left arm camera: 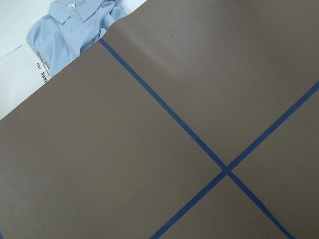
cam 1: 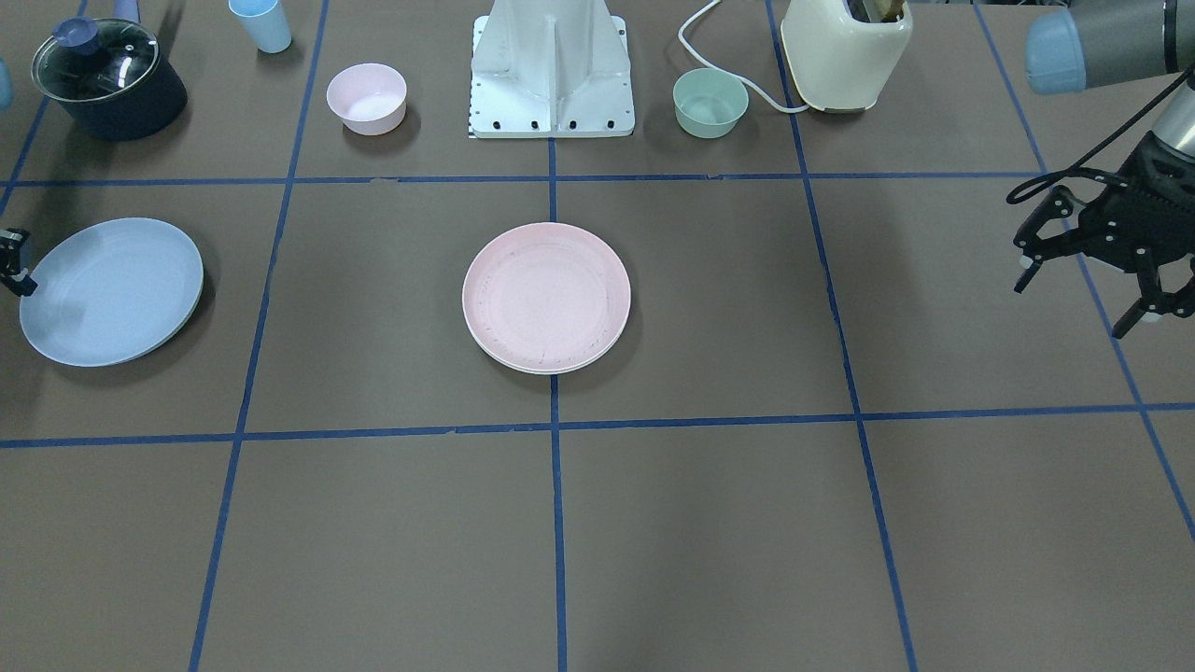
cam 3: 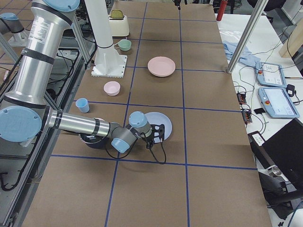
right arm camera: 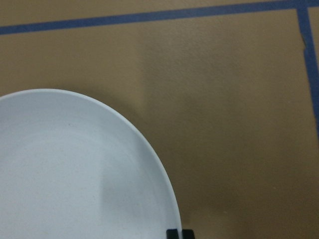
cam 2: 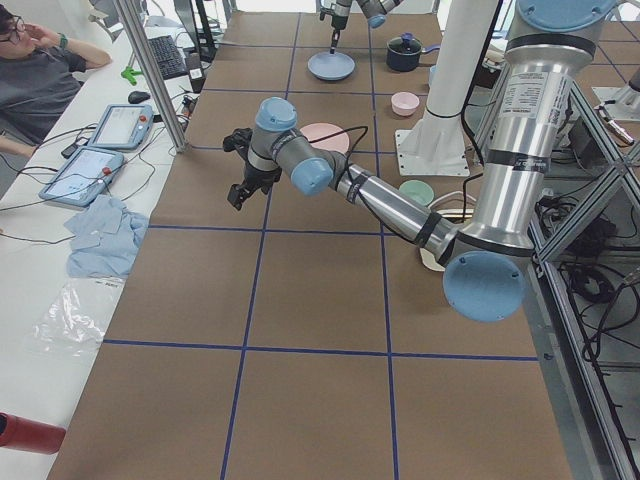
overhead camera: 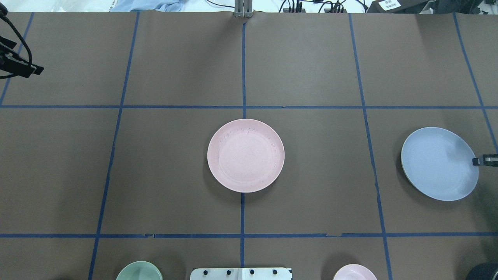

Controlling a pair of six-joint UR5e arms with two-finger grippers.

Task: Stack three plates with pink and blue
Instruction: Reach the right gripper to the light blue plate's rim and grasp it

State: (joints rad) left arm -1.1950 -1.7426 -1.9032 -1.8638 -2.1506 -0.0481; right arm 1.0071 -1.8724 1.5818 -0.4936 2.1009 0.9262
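A pink plate [cam 1: 546, 297] [overhead camera: 245, 155] lies flat at the table's middle; a second rim shows under it. A blue plate [cam 1: 110, 291] [overhead camera: 439, 163] is at the robot's right side, slightly tilted with a shadow under it. My right gripper [cam 1: 14, 266] [overhead camera: 484, 160] is shut on the blue plate's outer rim; two fingertips show on that rim [right arm camera: 75, 174] in the right wrist view. My left gripper [cam 1: 1074, 303] [cam 2: 240, 170] is open and empty, above the table at the robot's far left, far from both plates.
Along the robot's side stand a lidded dark pot [cam 1: 110, 79], a blue cup [cam 1: 261, 23], a pink bowl [cam 1: 367, 98], the white robot base [cam 1: 551, 75], a green bowl [cam 1: 710, 103] and a cream toaster [cam 1: 845, 51]. A blue shirt [left arm camera: 75, 30] lies off the table's far edge.
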